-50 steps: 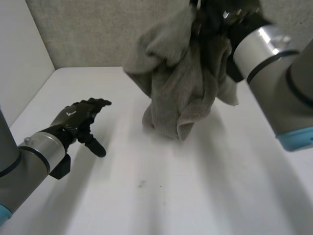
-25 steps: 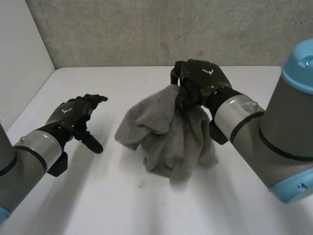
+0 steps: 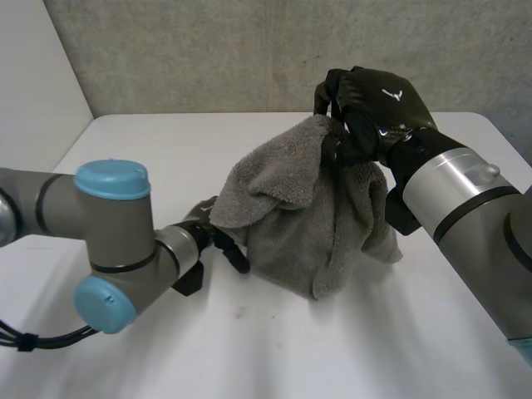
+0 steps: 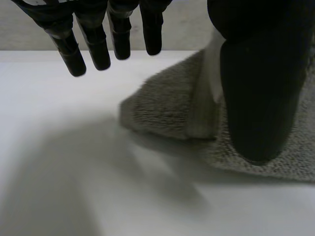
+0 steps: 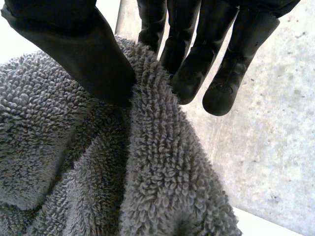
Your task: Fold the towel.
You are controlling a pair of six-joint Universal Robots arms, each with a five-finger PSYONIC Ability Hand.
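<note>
Towel (image 3: 316, 216) is being held bunched at table (image 3: 274, 349) centre, its top fold being pinched by right hand (image 3: 370, 112) at towel's 1 o'clock in head view. Lower folds are being rested on the table; upper part is being hung from the hand. Right wrist view: a ridge of towel (image 5: 98, 162) is being squeezed between thumb and fingers (image 5: 189, 59), so the hand is closed on cloth. Left hand (image 3: 226, 245) is being positioned low at towel's 8 o'clock, left arm (image 3: 112, 241) being bent in from 9 o'clock. Left wrist view: the hand is being held wide, fingers (image 4: 98, 44) straight and spread above the table, nothing being gripped. A hanging towel corner (image 4: 167, 105) is being seen just above the table between the thumb and fingers. Thumb-to-towel contact cannot be told.
</note>
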